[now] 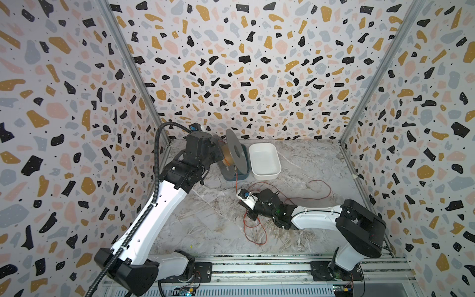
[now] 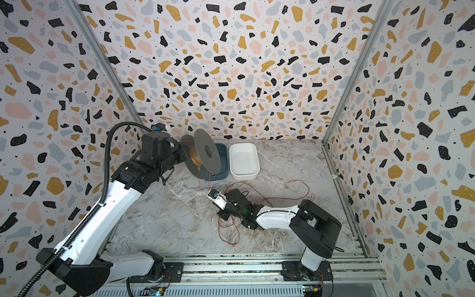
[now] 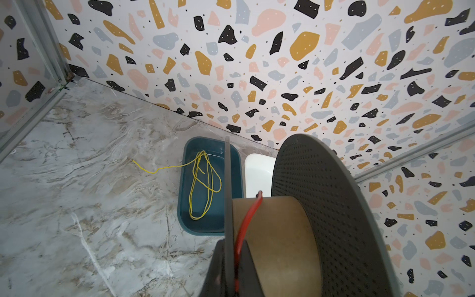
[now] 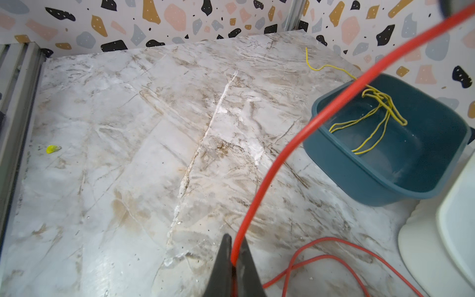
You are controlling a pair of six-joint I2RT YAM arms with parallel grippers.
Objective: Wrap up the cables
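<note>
While tight on the spool [image 3: 321,205], left hand [image 3: 230,272]; right hand [image 4: 232,264] tight on the cables [image 4: 259,185].

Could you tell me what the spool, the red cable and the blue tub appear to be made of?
The spool has grey matte discs, probably plastic, dimpled; its brown hub looks like cardboard. The red cable is glossy and bends freely, likely plastic-sheathed wire. The blue tub looks like smooth moulded plastic with a slight sheen.

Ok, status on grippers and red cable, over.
Left gripper shut on grey perforated spool. Right gripper shut on thin red cable, strand up to spool, slack on marble table. Yellow wire lies in teal tub, no snag seen.
</note>
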